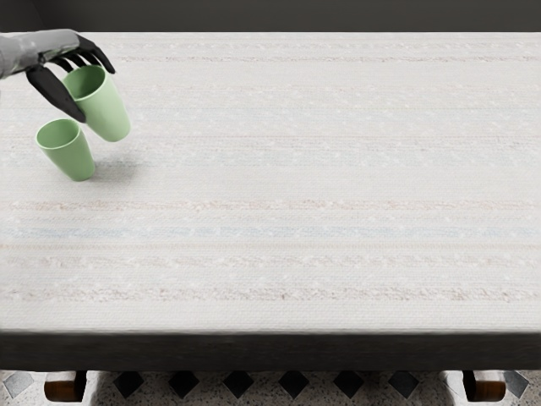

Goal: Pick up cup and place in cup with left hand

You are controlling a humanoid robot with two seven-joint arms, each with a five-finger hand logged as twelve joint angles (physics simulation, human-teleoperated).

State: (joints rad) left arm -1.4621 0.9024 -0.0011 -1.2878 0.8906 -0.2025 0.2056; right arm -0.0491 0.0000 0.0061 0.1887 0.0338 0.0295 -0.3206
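Note:
My left hand point(95, 91) reaches in from the left edge at the upper left, its dark thumb and fingers closed around the rim area of a light green cup point(108, 110). That cup tilts a little and seems to hang above the table, with a soft shadow below it. A second light green cup point(70, 156) stands on the table just in front and to the left, its mouth facing up and empty inside. In this view the two cups lie close side by side; whether they touch I cannot tell.
The table point(296, 186) has a pale striped woven cover, and its dark front edge point(270, 351) runs along the bottom. Below it show a tiled floor and two wooden table legs.

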